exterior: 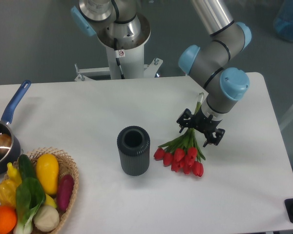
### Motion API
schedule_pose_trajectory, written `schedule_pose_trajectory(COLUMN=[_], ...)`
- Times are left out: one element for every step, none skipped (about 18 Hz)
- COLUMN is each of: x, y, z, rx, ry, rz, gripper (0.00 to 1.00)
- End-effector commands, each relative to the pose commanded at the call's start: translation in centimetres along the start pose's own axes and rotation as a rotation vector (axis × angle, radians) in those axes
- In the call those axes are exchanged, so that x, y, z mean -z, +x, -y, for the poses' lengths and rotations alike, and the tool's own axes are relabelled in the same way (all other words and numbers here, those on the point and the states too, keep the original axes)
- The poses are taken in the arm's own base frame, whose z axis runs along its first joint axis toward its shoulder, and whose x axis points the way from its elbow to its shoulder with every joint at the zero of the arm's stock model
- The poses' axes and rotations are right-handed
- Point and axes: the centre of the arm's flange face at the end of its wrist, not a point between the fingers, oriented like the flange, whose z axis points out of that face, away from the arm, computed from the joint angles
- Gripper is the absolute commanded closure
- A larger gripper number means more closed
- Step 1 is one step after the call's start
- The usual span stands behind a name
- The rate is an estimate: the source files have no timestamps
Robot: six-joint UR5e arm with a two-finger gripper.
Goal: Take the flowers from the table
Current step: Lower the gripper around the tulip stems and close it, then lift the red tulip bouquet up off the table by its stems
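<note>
- Your gripper [199,129] sits over the stems of the flowers [182,153], its two fingers spread to either side of them.
- The flowers lie on the table [88,112], right of centre, red heads pointing toward the near edge.
- A dark ribbed vase [133,150] stands upright just left of the blooms.
- You see a basket [71,171] of produce at the near-left corner.

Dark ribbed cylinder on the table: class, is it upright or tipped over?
Upright. The cylinder stands on its base, its round open mouth facing up, beside the flowers.
</note>
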Motion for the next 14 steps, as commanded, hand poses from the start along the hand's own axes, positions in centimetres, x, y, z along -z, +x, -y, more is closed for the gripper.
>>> schedule_pose_trajectory(x=[-0.09, -0.25, -0.37, -0.29, -0.28, -0.28, -0.18, -0.20, -0.20, -0.09, -0.11, -0.12, -0.04, -0.04], y=[-0.02, -0.08, -0.04, -0.02, -0.02, -0.02, -0.05, 0.00, 0.00, -0.03, 0.02, 0.03, 0.05, 0.05], z=[-0.03, -0.05, 0.00, 0.02, 0.02, 0.02, -0.06, 0.02, 0.02, -0.04, 0.03, 0.03, 0.04, 0.04], rx=[0.000, 0.001, 0.000, 0.000, 0.000, 0.000, 0.001, 0.001, 0.001, 0.002, 0.000, 0.001, 0.003, 0.008], ry=[-0.002, -0.002, -0.003, -0.003, -0.003, -0.003, -0.004, -0.004, -0.004, -0.003, -0.004, -0.004, -0.004, -0.004], rz=[-0.001, -0.002, -0.006, -0.004, -0.004, -0.004, -0.002, -0.002, -0.002, -0.001, -0.001, -0.002, -0.001, -0.001], gripper=[0.00, 0.00, 0.03, 0.06, 0.11, 0.17, 0.23, 0.30, 0.35, 0.37, 0.44, 0.50, 0.55, 0.63])
